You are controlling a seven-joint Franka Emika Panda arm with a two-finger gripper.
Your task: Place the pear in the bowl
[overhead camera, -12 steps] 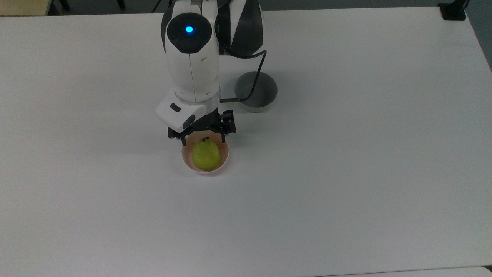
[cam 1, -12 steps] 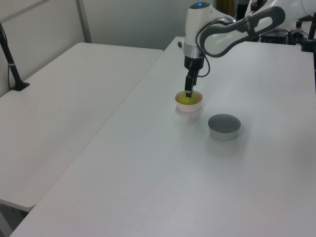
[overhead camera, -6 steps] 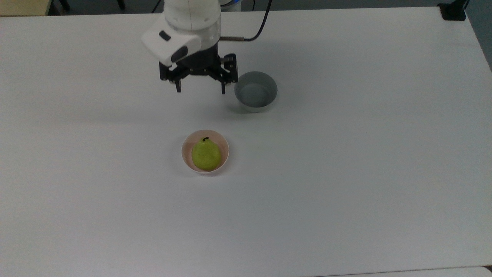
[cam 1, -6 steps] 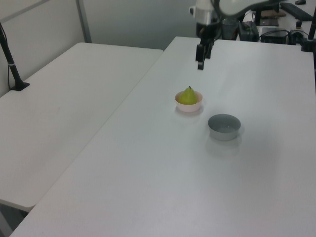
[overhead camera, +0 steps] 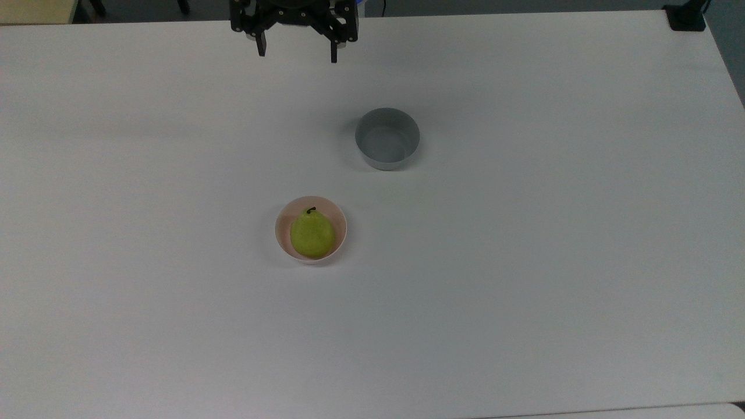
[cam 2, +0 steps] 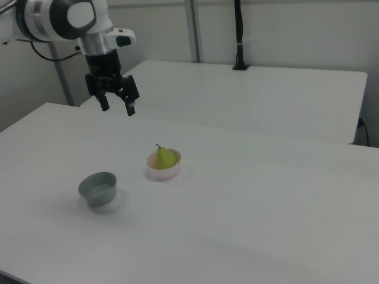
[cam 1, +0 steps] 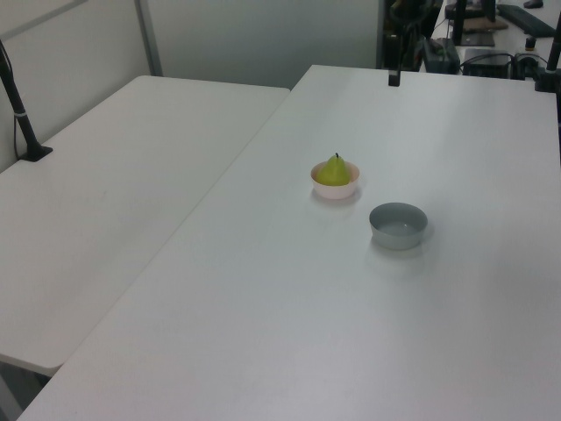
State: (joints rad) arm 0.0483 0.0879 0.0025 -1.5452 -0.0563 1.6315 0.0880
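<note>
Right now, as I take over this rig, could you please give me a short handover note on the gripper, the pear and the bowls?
Gripper: open, empty, raised near the table's far edge at the top of the top view.
Pear: sitting in the pink bowl, stem up, touched by nothing.
Grey bowl: empty, standing apart toward the top view's upper right.
Done: the pear is placed in the pink bowl and released.
Left: nothing for the placing itself; probably only parking the arm.
</note>
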